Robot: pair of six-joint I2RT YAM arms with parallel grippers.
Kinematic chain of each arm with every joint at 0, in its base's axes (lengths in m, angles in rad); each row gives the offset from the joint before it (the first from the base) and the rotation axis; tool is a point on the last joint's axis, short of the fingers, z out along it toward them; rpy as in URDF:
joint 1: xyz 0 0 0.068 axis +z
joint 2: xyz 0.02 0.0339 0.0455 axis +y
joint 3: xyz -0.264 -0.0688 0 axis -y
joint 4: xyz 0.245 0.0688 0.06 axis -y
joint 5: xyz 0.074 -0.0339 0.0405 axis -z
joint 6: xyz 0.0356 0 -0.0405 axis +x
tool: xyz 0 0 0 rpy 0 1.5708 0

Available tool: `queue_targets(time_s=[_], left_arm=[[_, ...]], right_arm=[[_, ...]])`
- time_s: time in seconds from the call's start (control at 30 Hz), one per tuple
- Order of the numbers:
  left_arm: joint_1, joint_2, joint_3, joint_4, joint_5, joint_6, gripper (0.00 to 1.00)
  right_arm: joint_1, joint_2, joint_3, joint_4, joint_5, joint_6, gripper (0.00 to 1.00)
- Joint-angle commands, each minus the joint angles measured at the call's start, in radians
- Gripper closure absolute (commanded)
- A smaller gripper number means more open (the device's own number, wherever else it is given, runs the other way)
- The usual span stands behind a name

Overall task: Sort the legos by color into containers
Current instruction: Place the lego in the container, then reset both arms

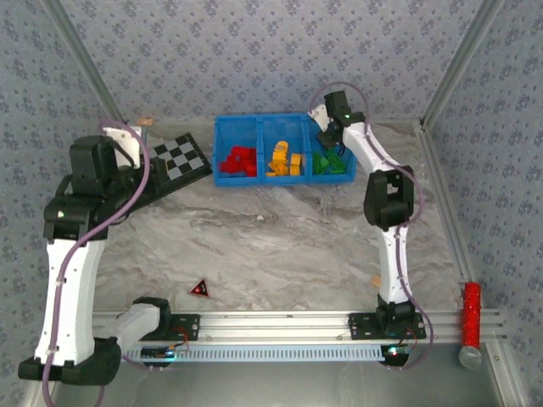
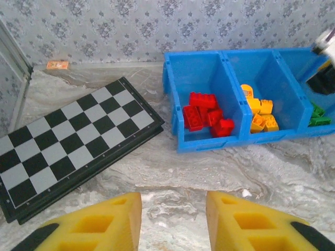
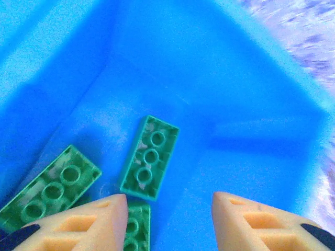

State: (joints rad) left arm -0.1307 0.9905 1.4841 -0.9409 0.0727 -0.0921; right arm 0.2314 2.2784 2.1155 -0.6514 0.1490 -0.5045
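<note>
This looks like a robot lab, not a home. A left arm (image 1: 68,254) and a right arm (image 1: 392,220) are bolted to a metal rail (image 1: 280,323) at the edge of a table (image 1: 280,237). Purple cables (image 1: 149,165) run along the arms. Metal posts (image 1: 82,59) hold up flat walls (image 1: 254,51) with flower paper, like a small booth. On the table sit things for a test: a blue tray (image 1: 259,119) with toy bricks (image 1: 239,161) in it, and a checker board (image 1: 182,161).
</note>
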Motion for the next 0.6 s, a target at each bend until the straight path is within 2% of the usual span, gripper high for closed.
queue_targets(time_s=[0.0,0.13,0.23,0.33,0.4,0.43,0.47,0.57], left_arm=[[0.005,-0.058,-0.121,0.145,-0.025,-0.025,0.55],[0.005,-0.102,-0.266,0.236,-0.079,-0.063,0.46],[0.004,-0.116,-0.348,0.285,-0.131,-0.097,0.32],[0.006,-0.163,-0.479,0.415,-0.189,-0.073,0.16],[0.006,-0.212,-0.595,0.531,-0.284,-0.071,0.07],[0.006,-0.230,-0.641,0.577,-0.323,-0.063,0.04],[0.006,-0.246,-0.691,0.621,-0.365,-0.057,0.00],[0.006,-0.262,-0.811,0.715,-0.430,-0.023,0.00]], right_arm=[[0.004,-0.216,-0.138,0.029,-0.013,0.055,0.51],[0.019,-0.444,-0.417,0.119,0.001,0.107,0.48],[0.022,-0.613,-0.624,0.164,0.000,0.174,0.41],[0.018,-0.775,-0.824,0.214,0.006,0.246,0.29],[0.011,-0.880,-0.965,0.252,0.005,0.285,0.14],[0.005,-0.920,-1.021,0.268,0.002,0.301,0.01],[-0.002,-0.963,-1.075,0.286,-0.006,0.323,0.00],[-0.029,-1.082,-1.234,0.376,-0.029,0.375,0.00]])
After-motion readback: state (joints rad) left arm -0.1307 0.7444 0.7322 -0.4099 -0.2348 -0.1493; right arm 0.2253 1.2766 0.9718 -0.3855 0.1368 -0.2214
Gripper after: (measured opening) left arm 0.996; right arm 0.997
